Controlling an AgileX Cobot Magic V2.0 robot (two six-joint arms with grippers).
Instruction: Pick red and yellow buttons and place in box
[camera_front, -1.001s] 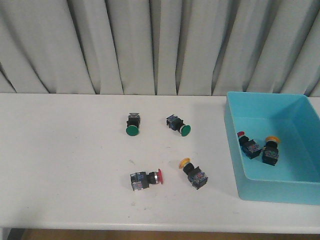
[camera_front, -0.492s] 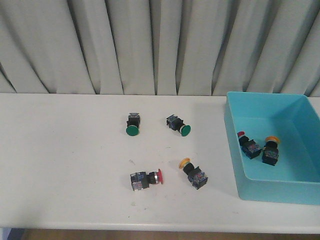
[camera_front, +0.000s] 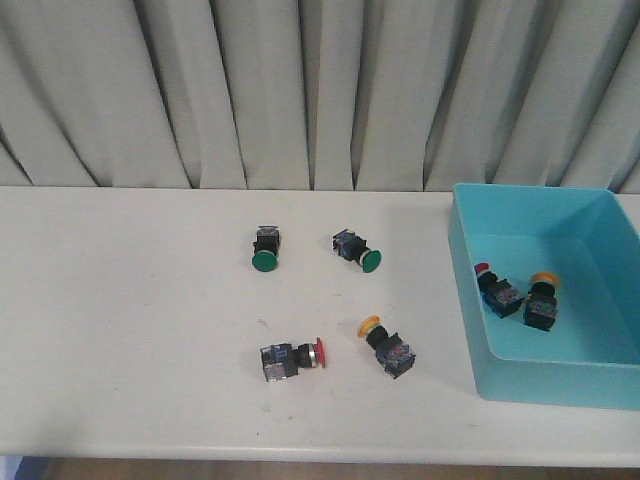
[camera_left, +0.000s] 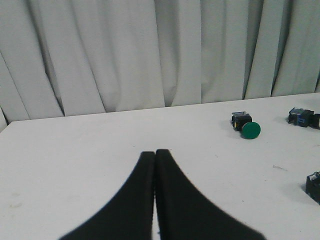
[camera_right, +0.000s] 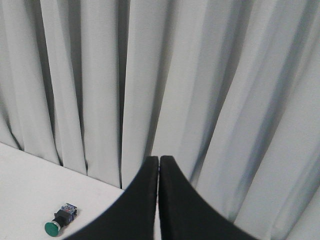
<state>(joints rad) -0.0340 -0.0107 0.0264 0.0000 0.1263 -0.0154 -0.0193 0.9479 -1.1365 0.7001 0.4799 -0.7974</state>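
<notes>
Lying on the white tabletop (camera_front: 120, 330) toward its front edge are one red button (camera_front: 292, 358) and, just to its right, one yellow button (camera_front: 388, 345), both on their sides and apart from each other, with two green-capped switches (camera_front: 264, 247) (camera_front: 356, 250) nearer the middle, toward the curtain (camera_front: 300, 90). Against the right edge sits the turquoise box (camera_front: 470, 300), already holding a second red button (camera_front: 496, 290) and a second yellow button (camera_front: 541, 299) side by side on its floor. Left gripper (camera_left: 154, 152) and right gripper (camera_right: 159, 158) each show both fingers pressed together with nothing between them, neither near any switch.
</notes>
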